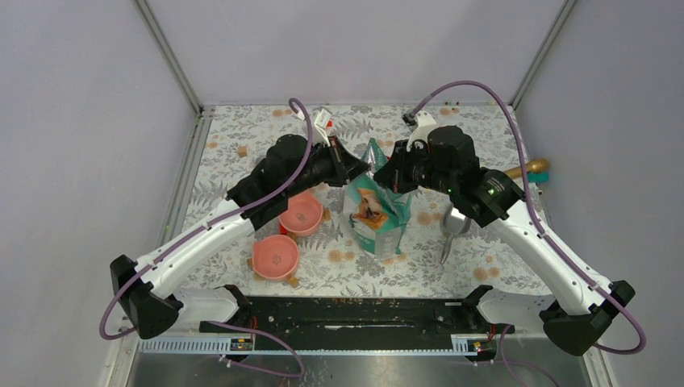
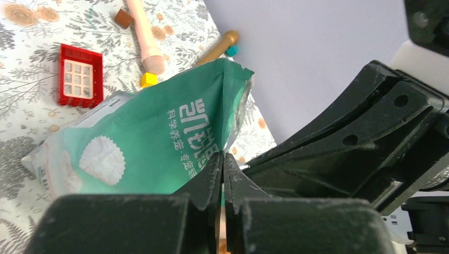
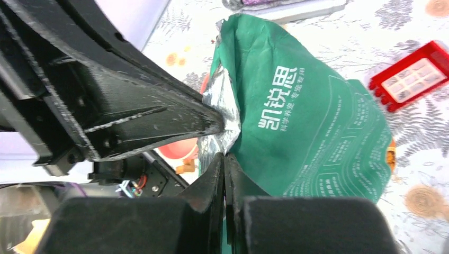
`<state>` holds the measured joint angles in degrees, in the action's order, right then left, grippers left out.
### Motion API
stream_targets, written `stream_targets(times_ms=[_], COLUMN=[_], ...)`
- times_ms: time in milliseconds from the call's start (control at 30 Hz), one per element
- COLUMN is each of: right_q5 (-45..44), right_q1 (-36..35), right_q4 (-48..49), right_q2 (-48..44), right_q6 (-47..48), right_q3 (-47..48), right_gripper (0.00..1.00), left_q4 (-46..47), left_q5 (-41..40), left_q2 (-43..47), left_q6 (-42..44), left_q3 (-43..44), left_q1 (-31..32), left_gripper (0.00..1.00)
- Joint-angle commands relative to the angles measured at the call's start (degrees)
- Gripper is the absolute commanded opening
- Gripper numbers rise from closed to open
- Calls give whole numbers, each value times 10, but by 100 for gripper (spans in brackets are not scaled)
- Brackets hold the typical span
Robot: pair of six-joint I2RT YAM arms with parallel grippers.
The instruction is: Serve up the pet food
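Red window block (image 2: 80, 75), yellow cube (image 2: 149, 79) on floral cloth (image 2: 21, 132).

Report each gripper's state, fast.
Left gripper: closed, pinching the pouch at its top edge.
Right gripper: closed on the pouch's opposite top edge.

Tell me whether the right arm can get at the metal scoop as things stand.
Probably not yet. The right fingers are shut on the pouch at its top edge. The metal scoop lies uncovered close beneath that arm, so the way looks free once it lets go.
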<state>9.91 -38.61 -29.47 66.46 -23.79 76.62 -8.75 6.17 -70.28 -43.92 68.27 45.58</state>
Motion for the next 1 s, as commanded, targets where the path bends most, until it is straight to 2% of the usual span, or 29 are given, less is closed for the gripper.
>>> stream_targets(times_ms=[0,200,333,367,400,433,567,767,967], right_q5=[-208,-251,-141,-124,-117,-116,-113,-108,-111], right_q1=[12,12,12,12,12,12,12,12,12], right_q4=[-74,-82,-49,-40,-32,-25,-19,-30,-33], right_q2=[2,13,3,-1,-7,-13,-27,-21,-13], right_q6=[90,101,104,100,96,92,91,105,110], right_q3=[36,31,22,20,16,14,20,40,49], right_gripper=[0,0,0,0,0,0,0,0,0], left_q4=[-144,-165,-127,-124,-122,-117,-86,-80,-102], left_q5=[-58,-74,-32,-23,-14,-7,20,35,63], left_q2=[6,-4,-8,-14,-21,-26,-46,-99,-154], left_q6=[66,82,89,87,87,83,68,61,65], left_q3=[55,66,75,86,98,112,144,195,245], left_q1=[-4,-5,-4,-5,-5,-6,-12,-17,-18], left_gripper=[0,0,0,10,25,35,50,61,61])
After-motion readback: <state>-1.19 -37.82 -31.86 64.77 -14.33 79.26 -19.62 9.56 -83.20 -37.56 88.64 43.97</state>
